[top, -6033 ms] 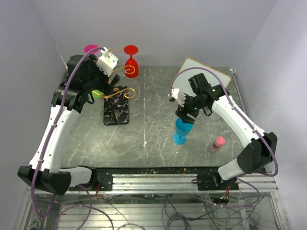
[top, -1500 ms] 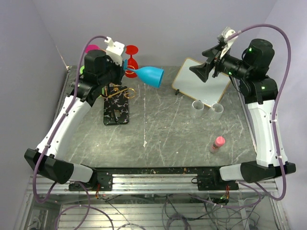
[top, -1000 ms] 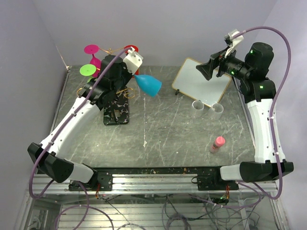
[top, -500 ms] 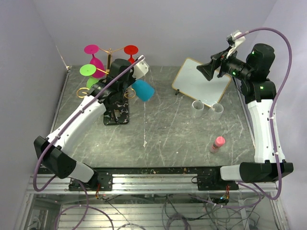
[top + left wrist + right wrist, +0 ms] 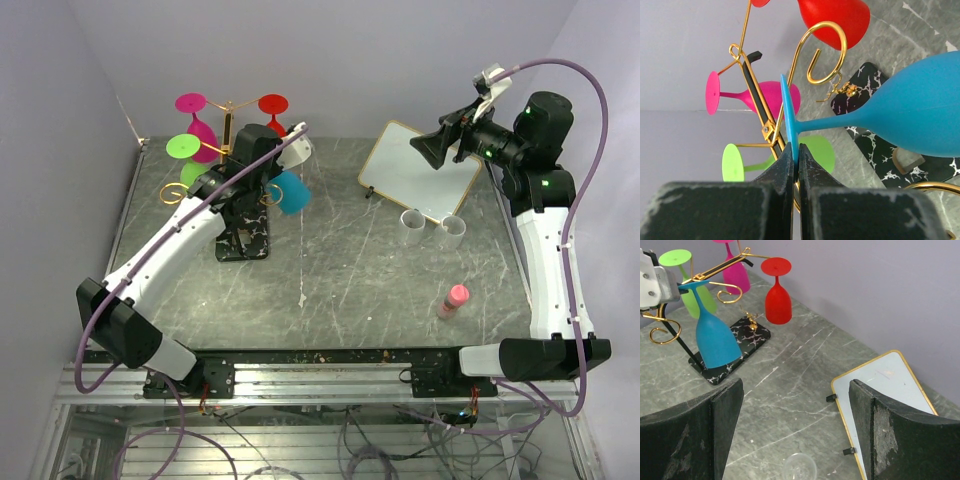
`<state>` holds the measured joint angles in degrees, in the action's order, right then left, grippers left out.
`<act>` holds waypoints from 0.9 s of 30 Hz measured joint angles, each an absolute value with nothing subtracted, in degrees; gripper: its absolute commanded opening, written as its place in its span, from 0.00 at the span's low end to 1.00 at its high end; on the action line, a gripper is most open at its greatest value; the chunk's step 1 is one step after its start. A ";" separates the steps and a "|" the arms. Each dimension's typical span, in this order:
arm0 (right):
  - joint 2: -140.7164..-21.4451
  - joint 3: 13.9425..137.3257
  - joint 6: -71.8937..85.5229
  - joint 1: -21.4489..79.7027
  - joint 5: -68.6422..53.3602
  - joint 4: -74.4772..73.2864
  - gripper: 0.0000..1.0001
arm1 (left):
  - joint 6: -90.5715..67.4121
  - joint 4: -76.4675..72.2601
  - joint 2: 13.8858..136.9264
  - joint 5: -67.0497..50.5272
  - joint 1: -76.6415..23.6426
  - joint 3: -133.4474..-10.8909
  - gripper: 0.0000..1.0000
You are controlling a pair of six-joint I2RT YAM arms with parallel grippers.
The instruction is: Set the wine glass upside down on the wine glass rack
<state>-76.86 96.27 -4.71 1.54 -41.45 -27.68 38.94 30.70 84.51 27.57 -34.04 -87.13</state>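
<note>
The blue wine glass point(image 5: 290, 192) hangs bowl-down and slightly tilted. My left gripper point(image 5: 278, 160) is shut on the rim of its foot. In the left wrist view both fingers point(image 5: 785, 165) pinch the thin blue foot, and the bowl point(image 5: 920, 110) reaches right over the black base. The gold wine glass rack point(image 5: 228, 120) stands on a black base point(image 5: 243, 240). One of its curled arms point(image 5: 825, 50) lies just beyond the stem; I cannot tell if they touch. The right wrist view shows the glass point(image 5: 714, 342) beside the rack's arms. My right gripper point(image 5: 432, 148) is open and empty, raised at the back right.
Red point(image 5: 273, 110), pink point(image 5: 195, 115) and green point(image 5: 185, 150) glasses hang upside down on the rack. A yellow-framed white board point(image 5: 420, 170) lies at the back right. Two clear cups point(image 5: 413, 225) and a pink bottle point(image 5: 454, 298) stand nearby. Walls close in on three sides.
My left arm has swung the blue glass from lying sideways to bowl-down and drawn it closer to the rack. The right arm has moved up and aside.
</note>
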 measured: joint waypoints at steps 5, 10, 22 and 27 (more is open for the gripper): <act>-76.86 96.25 -4.54 1.37 -42.00 -27.44 0.86 | 40.95 30.65 84.93 29.67 -34.06 -86.80 0.07; -76.86 96.20 -4.25 1.21 -42.46 -27.31 0.86 | 42.30 30.65 86.02 31.53 -34.09 -86.83 0.07; -76.86 96.20 -4.08 1.17 -42.72 -27.31 0.86 | 44.69 30.76 92.55 35.51 -34.04 -92.58 0.07; -76.86 96.20 -4.08 1.17 -42.74 -27.31 0.87 | 45.41 30.79 95.02 36.95 -33.47 -95.68 0.07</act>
<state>-76.86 96.20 -4.08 1.17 -42.74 -27.31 45.41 30.79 95.02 36.95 -33.47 -95.68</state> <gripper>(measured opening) 0.863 0.083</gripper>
